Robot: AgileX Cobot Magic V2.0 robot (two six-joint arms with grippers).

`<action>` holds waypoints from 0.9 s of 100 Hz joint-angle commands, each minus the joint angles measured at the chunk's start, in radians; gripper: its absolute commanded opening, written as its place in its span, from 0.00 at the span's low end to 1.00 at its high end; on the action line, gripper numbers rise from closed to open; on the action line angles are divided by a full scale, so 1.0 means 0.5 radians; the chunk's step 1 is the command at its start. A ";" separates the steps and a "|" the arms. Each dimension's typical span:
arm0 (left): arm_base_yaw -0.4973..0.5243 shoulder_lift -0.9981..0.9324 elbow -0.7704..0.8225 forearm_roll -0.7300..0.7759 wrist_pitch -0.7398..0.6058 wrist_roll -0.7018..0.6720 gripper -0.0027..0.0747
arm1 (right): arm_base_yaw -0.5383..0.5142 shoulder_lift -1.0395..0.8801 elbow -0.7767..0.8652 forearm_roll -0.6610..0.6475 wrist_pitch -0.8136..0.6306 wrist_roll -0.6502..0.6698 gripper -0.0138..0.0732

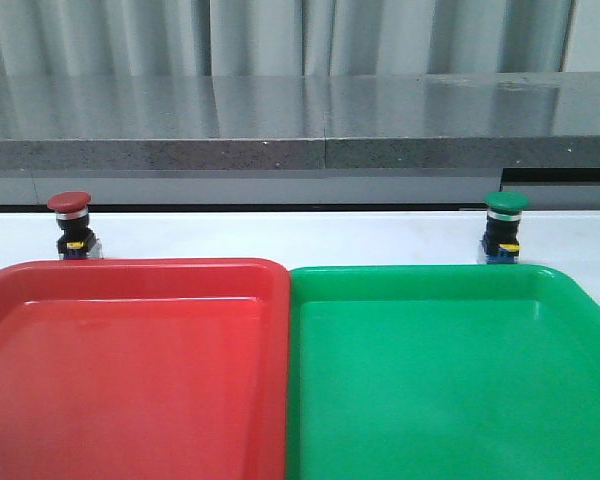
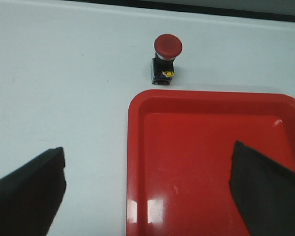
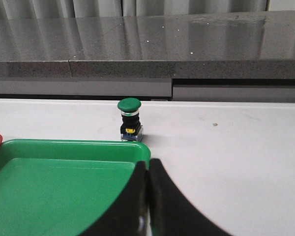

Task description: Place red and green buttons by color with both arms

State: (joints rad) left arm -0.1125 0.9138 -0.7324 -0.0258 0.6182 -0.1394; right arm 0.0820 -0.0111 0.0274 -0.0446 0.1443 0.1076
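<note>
The red button (image 1: pixel 71 224) stands upright on the white table just behind the red tray (image 1: pixel 130 370). It also shows in the left wrist view (image 2: pixel 166 59). The green button (image 1: pixel 503 226) stands upright just behind the green tray (image 1: pixel 450 380). It also shows in the right wrist view (image 3: pixel 129 119). My left gripper (image 2: pixel 147 187) is open and empty, hovering over the red tray's corner (image 2: pixel 137 105), well short of the red button. My right gripper (image 3: pixel 148 169) is shut and empty, over the green tray's corner (image 3: pixel 137 150), short of the green button. Neither gripper shows in the front view.
Both trays sit side by side and touch in the middle, filling the near table. A grey stone ledge (image 1: pixel 300 120) runs along the back behind the buttons. White table (image 1: pixel 280 235) lies between the buttons.
</note>
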 commanded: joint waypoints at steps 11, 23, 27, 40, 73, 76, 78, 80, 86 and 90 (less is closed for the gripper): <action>-0.146 0.287 -0.322 -0.024 -0.171 -0.001 0.81 | -0.013 -0.041 -0.029 -0.004 -0.161 -0.023 0.03; -0.208 0.551 -0.501 0.030 -0.211 -0.001 0.81 | -0.013 -0.041 -0.029 -0.004 -0.161 -0.023 0.03; -0.209 0.652 -0.555 0.052 -0.211 -0.001 0.81 | -0.013 -0.041 -0.029 -0.004 -0.161 -0.023 0.03; -0.209 0.964 -0.759 0.078 -0.212 -0.001 0.81 | -0.013 -0.041 -0.029 -0.004 -0.161 -0.023 0.03; -0.209 1.534 -1.131 0.139 -0.212 -0.001 0.81 | -0.013 -0.041 -0.029 -0.004 -0.161 -0.023 0.03; -0.209 1.568 -1.154 0.143 -0.212 -0.001 0.81 | -0.013 -0.041 -0.029 -0.004 -0.161 -0.023 0.03; -0.209 1.593 -1.171 0.147 -0.212 -0.001 0.81 | -0.013 -0.041 -0.029 -0.004 -0.161 -0.023 0.03; -0.209 1.616 -1.186 0.147 -0.212 -0.001 0.81 | -0.013 -0.041 -0.029 -0.004 -0.161 -0.023 0.03; -0.209 1.673 -1.226 0.155 -0.212 -0.005 0.81 | -0.013 -0.041 -0.029 -0.004 -0.161 -0.023 0.03; -0.209 1.709 -1.247 0.169 -0.212 -0.009 0.81 | -0.013 -0.041 -0.029 -0.004 -0.161 -0.023 0.03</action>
State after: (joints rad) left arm -0.2107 1.7804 -1.3016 0.0472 0.5631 -0.1387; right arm 0.0820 -0.0111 0.0274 -0.0446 0.1443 0.1076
